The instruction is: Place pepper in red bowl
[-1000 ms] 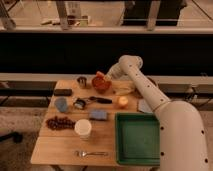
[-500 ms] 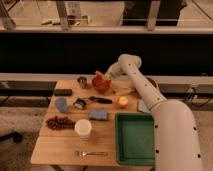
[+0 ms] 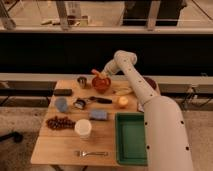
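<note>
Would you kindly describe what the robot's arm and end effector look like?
The arm is smooth glossy white, built of thick rounded segments with bulbous joints. The end effector, over the red bowl, is a smaller, white piece at its tip. No cables show, but small black dots run along the arm.
</note>
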`<move>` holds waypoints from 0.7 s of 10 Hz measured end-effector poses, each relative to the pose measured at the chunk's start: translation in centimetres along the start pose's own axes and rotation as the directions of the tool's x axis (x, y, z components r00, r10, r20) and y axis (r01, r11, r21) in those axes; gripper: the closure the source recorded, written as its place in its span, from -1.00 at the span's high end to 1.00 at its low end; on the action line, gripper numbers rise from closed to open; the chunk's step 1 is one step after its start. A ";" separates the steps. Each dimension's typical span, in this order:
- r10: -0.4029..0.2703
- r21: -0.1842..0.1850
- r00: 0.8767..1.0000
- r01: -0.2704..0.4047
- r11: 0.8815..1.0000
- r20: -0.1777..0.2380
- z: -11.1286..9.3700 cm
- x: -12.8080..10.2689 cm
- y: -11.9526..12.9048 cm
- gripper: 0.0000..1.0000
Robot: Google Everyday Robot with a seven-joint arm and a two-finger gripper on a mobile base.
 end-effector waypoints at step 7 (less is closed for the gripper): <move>0.011 0.017 0.999 -0.011 1.000 -0.030 -0.2 0.8 0.3 0.60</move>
